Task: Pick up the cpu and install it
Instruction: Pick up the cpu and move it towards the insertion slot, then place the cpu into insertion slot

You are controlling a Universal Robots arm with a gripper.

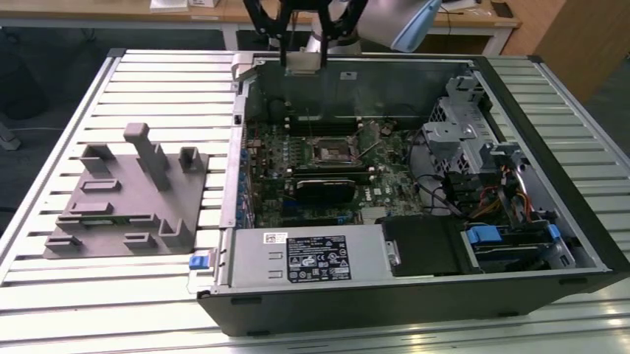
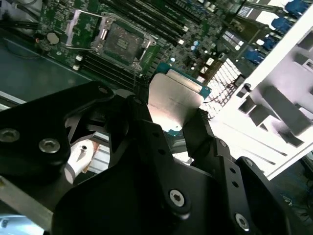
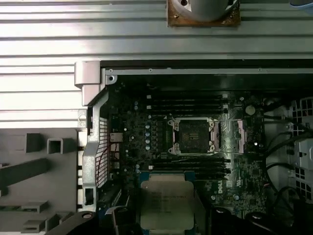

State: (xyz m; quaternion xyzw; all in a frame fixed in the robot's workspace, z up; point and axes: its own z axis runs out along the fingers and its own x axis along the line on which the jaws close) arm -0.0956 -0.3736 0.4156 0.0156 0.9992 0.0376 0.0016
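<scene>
Standing at the exterior view's left, a grey plastic block with upright posts (image 1: 128,188) rests on the slatted aluminium table (image 1: 59,110). Just beside it, toward the middle, lies an open black desktop computer case (image 1: 414,306) with its green motherboard (image 1: 285,158) facing up. Above the case's far wall hangs the black two-fingered gripper (image 1: 302,59). It holds, with its fingers wide apart, the cpu (image 2: 173,100), a thin square chip with a pale silvery metal top, and a finger presses against each of two opposite edges. The chip is up in the air, well apart from the board below. Near the board's centre sits the dark square socket with a metal rim (image 1: 333,151), its hinged metal frame (image 3: 230,134) swung open to one side. At the case's near edge lies a grey metal power supply box (image 1: 310,254). Farther toward the exterior view's right stand silvery metal drive cages (image 1: 462,122) and blue plastic tabs (image 1: 487,236) among orange and black cables (image 1: 497,203).
</scene>
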